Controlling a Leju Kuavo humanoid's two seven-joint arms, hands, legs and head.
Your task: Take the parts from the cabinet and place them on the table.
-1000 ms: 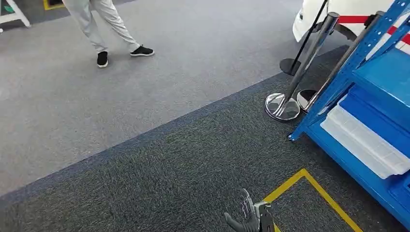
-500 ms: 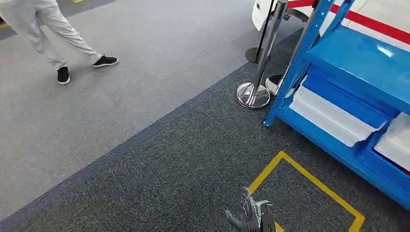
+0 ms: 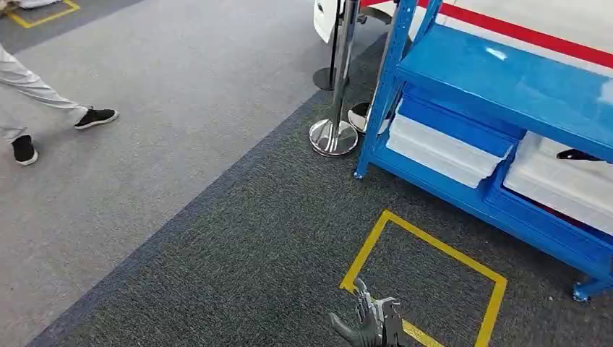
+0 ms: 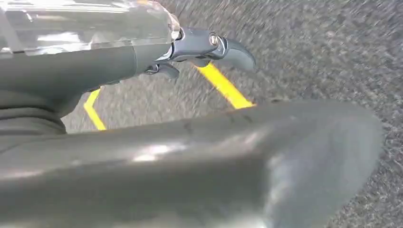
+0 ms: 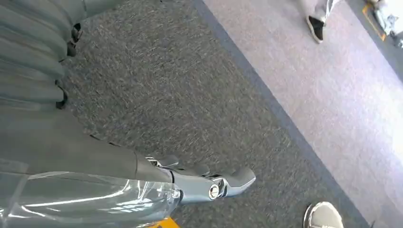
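**Turning toward the cabinet, nothing picked yet**

Swinging the camera round has slid the whole scene leftward, so more shelving shows now. From the left: a person's leg (image 3: 29, 90) far out beyond my right robot hand (image 3: 365, 325), which hangs low, fingers loosely apart, holding nothing. My left robot hand hangs empty too. A chrome post (image 3: 336, 108) stands ahead, then the blue cabinet (image 3: 506, 79) ahead and right. I judge this the approach step; next I must face its shelves. White trays (image 3: 441, 148) hold a dark part (image 3: 578, 155), small and indistinct.
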